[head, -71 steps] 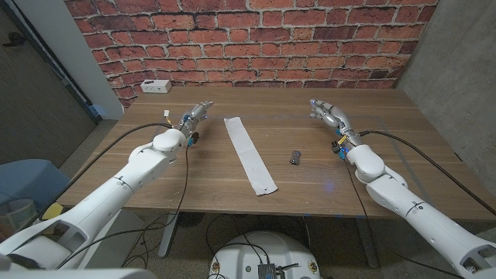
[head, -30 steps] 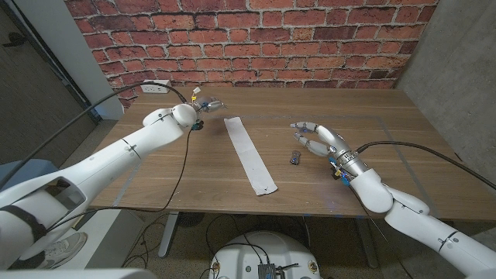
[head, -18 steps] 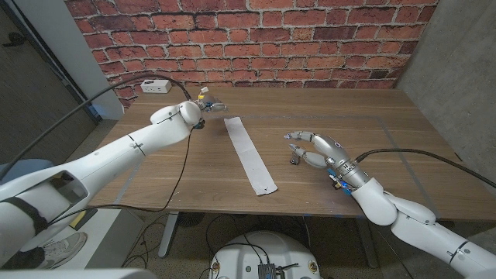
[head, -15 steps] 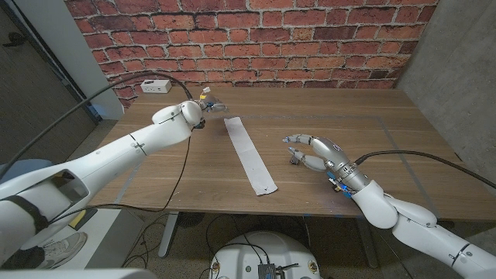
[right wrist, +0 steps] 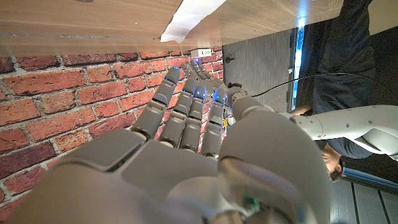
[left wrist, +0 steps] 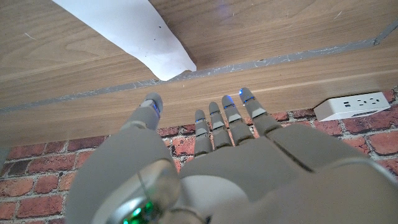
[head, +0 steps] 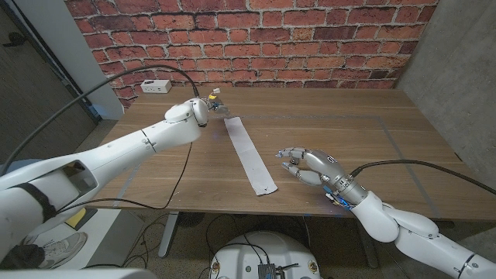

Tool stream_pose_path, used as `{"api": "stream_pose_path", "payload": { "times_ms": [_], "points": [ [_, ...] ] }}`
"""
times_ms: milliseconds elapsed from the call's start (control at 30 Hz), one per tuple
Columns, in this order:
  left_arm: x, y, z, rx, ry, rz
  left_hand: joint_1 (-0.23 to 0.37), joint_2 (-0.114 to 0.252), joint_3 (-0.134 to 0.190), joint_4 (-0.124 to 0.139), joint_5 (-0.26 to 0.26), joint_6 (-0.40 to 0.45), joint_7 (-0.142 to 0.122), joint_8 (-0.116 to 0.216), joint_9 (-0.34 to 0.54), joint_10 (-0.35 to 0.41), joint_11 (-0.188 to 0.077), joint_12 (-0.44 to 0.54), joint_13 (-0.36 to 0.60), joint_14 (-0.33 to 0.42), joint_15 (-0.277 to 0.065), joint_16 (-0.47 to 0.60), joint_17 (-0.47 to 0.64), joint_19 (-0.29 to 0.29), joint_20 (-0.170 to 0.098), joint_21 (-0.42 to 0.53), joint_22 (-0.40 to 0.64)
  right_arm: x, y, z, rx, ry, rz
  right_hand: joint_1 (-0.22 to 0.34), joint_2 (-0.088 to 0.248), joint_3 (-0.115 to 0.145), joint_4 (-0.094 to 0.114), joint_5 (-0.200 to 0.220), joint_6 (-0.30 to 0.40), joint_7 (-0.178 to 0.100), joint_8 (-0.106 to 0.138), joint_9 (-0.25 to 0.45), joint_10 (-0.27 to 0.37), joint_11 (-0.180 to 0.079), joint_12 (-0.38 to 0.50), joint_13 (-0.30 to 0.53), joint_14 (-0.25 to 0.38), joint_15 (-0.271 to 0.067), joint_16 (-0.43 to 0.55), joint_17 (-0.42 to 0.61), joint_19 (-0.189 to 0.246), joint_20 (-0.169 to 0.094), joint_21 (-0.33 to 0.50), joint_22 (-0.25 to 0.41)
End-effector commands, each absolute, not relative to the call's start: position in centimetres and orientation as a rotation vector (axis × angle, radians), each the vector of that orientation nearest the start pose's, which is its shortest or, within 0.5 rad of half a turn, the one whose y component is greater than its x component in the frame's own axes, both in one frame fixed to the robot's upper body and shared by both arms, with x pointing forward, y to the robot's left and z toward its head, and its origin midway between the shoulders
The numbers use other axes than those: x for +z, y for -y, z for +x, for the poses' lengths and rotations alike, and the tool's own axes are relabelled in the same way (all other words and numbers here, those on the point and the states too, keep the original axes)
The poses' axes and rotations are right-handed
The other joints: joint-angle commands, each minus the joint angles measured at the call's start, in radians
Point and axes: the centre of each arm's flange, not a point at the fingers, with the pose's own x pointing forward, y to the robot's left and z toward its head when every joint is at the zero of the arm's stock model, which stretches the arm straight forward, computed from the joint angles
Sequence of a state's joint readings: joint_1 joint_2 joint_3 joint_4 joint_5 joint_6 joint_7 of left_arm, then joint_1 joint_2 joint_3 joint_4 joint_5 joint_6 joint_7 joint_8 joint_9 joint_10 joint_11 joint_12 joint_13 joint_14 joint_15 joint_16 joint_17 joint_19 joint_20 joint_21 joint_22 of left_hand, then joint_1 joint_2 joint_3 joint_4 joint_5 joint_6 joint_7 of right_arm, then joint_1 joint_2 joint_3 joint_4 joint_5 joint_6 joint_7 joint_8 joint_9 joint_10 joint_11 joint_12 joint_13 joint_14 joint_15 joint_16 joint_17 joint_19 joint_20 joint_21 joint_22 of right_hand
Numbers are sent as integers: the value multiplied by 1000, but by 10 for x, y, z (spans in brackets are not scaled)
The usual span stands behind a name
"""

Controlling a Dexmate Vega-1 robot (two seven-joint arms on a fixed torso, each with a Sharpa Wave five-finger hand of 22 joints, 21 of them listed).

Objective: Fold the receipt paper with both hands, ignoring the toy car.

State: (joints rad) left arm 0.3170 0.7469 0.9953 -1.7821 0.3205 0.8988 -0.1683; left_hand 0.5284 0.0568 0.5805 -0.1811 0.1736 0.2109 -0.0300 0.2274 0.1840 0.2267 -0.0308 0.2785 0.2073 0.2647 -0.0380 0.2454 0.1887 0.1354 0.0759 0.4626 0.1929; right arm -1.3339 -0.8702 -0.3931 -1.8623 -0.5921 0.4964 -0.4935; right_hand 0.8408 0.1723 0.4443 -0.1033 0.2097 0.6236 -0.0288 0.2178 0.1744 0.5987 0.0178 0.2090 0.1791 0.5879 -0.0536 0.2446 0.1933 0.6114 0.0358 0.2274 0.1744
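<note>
The receipt paper (head: pixel 249 155) is a long white strip lying flat on the wooden table (head: pixel 372 132), running from the far middle toward the near edge. My left hand (head: pixel 213 105) hovers by the strip's far end, fingers stretched out and empty; in the left wrist view those fingers (left wrist: pixel 217 124) point at the paper's end (left wrist: pixel 130 31). My right hand (head: pixel 310 164) is just right of the strip's near end, fingers spread and holding nothing. The right wrist view shows its fingers (right wrist: pixel 186 106) reaching toward a paper end (right wrist: pixel 193 15). The toy car is hidden where the right hand now stands.
A white power box (head: pixel 156 86) sits at the table's far left corner, also seen as a power box (left wrist: pixel 357 106) in the left wrist view. A brick wall (head: pixel 256 39) backs the table. A person in dark clothes (right wrist: pixel 348 50) stands beyond my left arm (right wrist: pixel 348 124).
My right hand has come from the far right side down to beside the strip's near end, covering the car's spot. My left hand has swung to the strip's far end.
</note>
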Motion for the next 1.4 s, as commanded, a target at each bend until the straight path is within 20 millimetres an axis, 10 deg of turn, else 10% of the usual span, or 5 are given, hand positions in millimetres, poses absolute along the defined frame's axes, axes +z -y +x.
{"api": "stream_pose_path", "payload": {
  "times_ms": [33, 667, 900, 1133, 1400],
  "points": [
    [91, -192, 636, 155, 126, 1460, 29, -5, -3, -4, -2, 19, -5, -1, 2, 14, -3, 3, 1, 5, -10, 2, 1, 15, -4, 7, 5, -152, 184, 446, 340, 1140, -1123, 15, 2, 11, -1, -2, 6, 1, -3, 4, 8, 1, -2, 3, 10, -2, -1, 3, 3, -2, 5, 4],
    [88, -180, 651, 93, 50, 1527, 79, -28, -24, 4, -3, 9, -5, -17, 2, 4, -8, -13, 1, 21, -3, -4, -3, 43, 3, 12, 3, -168, 160, 441, 444, 1130, -1154, 24, 39, 46, 14, -6, 6, -8, -17, 6, 2, -11, -14, 4, -4, -13, -4, 22, -10, -14, -4, 6],
    [88, -172, 658, 87, 42, 1558, 103, -34, -34, 6, -3, 19, -6, -18, 3, 36, -16, -6, 2, 41, -3, -5, -6, 72, 3, 20, 2, -172, 155, 445, 480, 1088, -1183, 2, 31, 81, 80, -18, -8, -9, -30, 9, -14, -5, -22, 6, -44, 8, -12, 41, -34, -11, -11, 8],
    [89, -165, 666, 97, 26, 1604, 111, -35, -40, 8, -3, 28, -5, -16, 3, 48, -17, -4, 3, 56, -14, -3, -6, 78, 0, 21, 1, -176, 147, 449, 501, 1055, -1228, 27, 11, 85, 48, -22, -33, -16, -37, 9, -40, -16, -29, 6, -75, 1, -19, 44, -43, -17, -14, 7],
    [88, -155, 674, 123, -17, 1678, 118, -36, -46, 11, -3, 32, -9, -17, 3, 52, -20, -5, 4, 58, -19, -5, -6, 75, 0, 19, 1, -181, 139, 455, 537, 1029, -1250, 21, 24, 78, 58, -25, -42, -19, -37, 9, -55, -17, -29, 6, -93, 5, -16, 55, -54, -20, -18, 7]
  ]
}}
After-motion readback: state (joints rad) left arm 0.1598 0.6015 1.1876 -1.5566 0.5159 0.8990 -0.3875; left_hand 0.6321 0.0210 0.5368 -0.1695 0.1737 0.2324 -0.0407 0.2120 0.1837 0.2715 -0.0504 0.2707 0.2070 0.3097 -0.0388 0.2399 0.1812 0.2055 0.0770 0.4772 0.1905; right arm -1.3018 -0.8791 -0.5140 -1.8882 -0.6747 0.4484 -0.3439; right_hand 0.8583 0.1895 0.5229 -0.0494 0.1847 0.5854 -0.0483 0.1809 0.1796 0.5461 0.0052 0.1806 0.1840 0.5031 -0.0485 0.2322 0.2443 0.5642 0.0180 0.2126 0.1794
